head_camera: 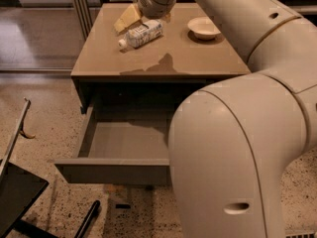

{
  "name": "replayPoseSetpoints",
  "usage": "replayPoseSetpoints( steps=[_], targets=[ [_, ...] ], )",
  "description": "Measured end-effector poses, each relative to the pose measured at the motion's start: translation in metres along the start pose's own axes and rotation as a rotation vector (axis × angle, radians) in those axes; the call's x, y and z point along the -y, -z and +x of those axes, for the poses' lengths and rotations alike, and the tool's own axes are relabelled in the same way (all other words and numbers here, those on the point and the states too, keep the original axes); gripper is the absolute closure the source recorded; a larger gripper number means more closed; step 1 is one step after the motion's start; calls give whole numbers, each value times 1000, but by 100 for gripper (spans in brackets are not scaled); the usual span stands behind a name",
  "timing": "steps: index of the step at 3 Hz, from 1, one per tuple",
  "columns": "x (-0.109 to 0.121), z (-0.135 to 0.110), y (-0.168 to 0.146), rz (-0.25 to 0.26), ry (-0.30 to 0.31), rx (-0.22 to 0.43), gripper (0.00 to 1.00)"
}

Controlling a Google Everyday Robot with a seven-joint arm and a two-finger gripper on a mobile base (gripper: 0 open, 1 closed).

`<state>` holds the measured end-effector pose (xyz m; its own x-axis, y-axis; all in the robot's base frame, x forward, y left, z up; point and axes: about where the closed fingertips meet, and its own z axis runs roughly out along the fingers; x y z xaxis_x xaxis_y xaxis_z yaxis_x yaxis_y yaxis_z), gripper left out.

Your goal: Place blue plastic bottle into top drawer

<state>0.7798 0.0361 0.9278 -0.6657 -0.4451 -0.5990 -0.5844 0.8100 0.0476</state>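
The pale robot arm [237,148] fills the right, the top drawer [114,171] stands open under the tan worktop [198,58], which carries a white bowl [204,28] and the blue plastic bottle [141,34] lying beneath the end effector [146,20], gripper open and empty.

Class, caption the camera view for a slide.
Hand at clear plastic bottle on tan table; grey drawer open below.

A white bowl [203,27] sits at one o'clock on the tan table [163,58]; a pale yellow wedge [127,18] at eleven o'clock is one of the gripper's fingers. A dark frame [20,202] stands at seven o'clock on the speckled floor [44,108]
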Motion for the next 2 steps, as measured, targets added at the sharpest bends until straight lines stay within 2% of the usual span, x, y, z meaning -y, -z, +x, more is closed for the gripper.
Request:
replayPoseSetpoints(
  steps=[2],
  targets=[
    [3, -3, -28, 59, -320, -44, 0]
  ],
)
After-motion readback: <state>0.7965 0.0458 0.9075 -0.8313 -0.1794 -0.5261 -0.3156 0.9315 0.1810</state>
